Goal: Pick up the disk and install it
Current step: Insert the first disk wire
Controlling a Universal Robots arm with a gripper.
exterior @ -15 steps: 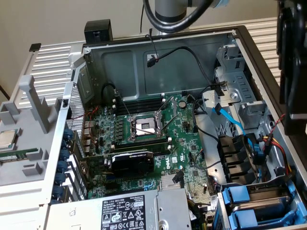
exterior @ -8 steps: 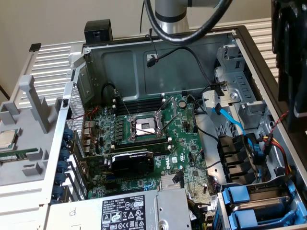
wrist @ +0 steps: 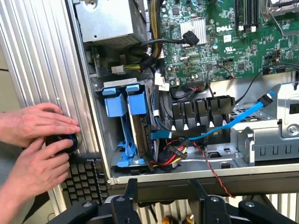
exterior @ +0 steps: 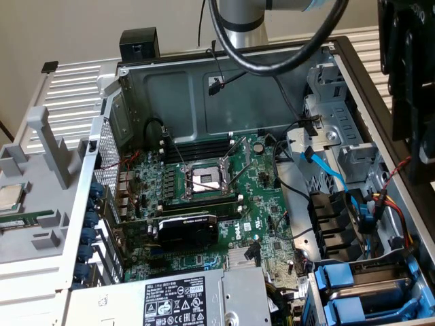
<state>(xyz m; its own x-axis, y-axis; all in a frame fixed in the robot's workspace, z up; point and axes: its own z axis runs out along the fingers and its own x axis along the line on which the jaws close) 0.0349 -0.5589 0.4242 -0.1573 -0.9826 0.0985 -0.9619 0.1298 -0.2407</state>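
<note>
Drive-bay corner of the case (wrist: pixel 261 168) straight ahead of the gripper (wrist: pixel 166 193). Case open, side panel off, giving a straight reach into the bay. Hangs just outside the case rim, released, with nothing between the fingers and nothing touched. Nearest inside: two blue frames (wrist: pixel 114 105) standing on edge side by side in the bay, handles turned toward the opening, handy for pulling out or pushing home. Likely spot of the disk (wrist: pixel 140 135): the frame farther from the case wall, seen edge-on, label hidden, so not certain. Judged not yet lifted: seated in the bay, clear of the gripper. Farther off past the bay: black brackets (wrist: pixel 201 112), a blue cable (wrist: pixel 243 116) draped loose across them, probably meant for a drive, then the motherboard (wrist: pixel 243 37). Off to one side of the gripper, outside the wall: a person's hands (wrist: pixel 37 140) cupped on a small black round thing (wrist: pixel 65 142), just beside a keyboard (wrist: pixel 86 182), close to the bay.
</note>
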